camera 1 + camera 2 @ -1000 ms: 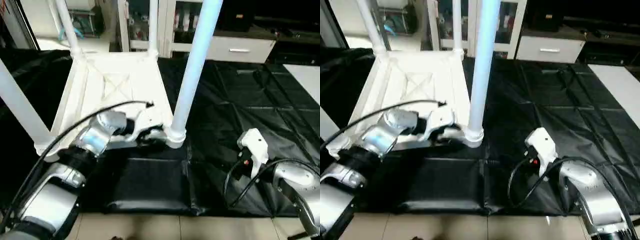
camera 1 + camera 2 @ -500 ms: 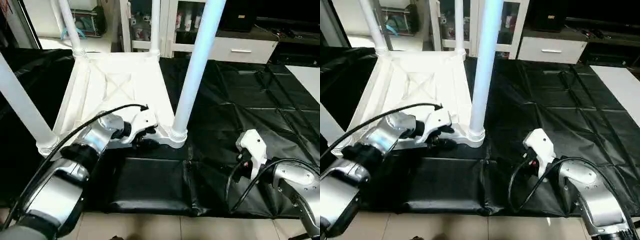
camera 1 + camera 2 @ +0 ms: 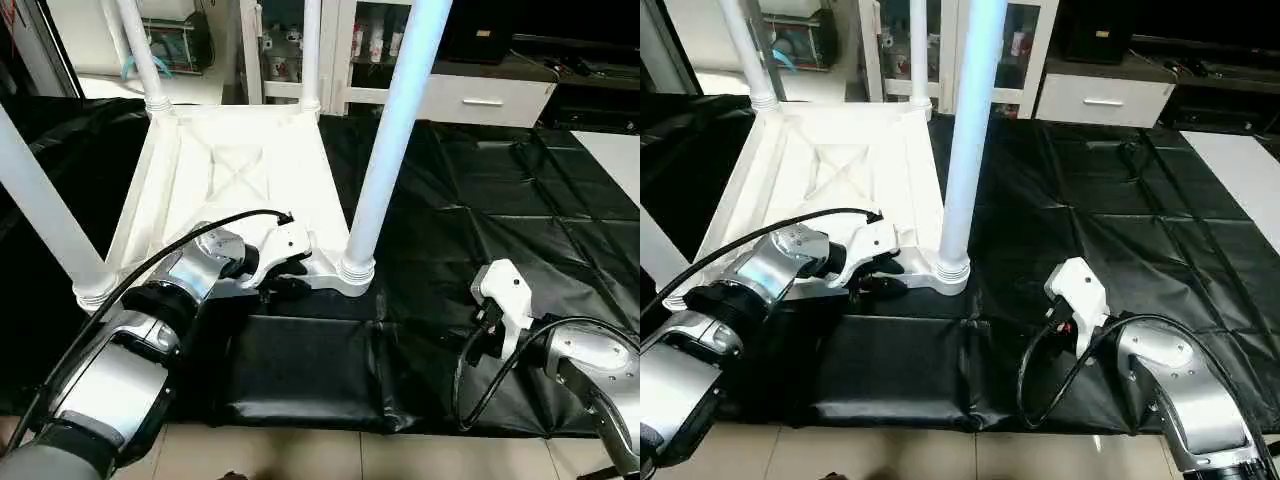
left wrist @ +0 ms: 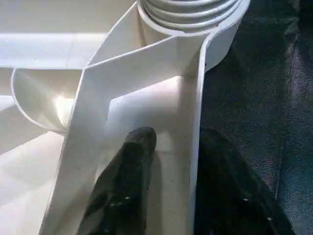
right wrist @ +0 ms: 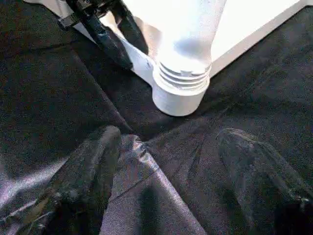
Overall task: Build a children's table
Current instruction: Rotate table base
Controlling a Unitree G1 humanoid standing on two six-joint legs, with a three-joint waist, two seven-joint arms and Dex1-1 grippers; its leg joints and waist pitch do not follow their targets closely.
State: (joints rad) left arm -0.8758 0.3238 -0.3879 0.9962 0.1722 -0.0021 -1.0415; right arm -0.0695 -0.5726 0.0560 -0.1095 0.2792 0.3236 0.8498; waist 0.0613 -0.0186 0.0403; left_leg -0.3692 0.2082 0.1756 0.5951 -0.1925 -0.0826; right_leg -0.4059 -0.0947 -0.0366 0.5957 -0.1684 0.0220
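The children's table (image 3: 235, 175) lies upside down on the black mat, the left gripper (image 3: 283, 283) straddles its near rim, the right gripper (image 3: 1072, 325) is open, and a hard tug could tip it.

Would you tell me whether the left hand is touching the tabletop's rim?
Not clearly touching. In the left wrist view, one finger lies inside the tabletop with a gap to the rim wall, the other outside, so the left hand straddles the rim.

Even indoor light; wrist views soft, glare on white plastic.
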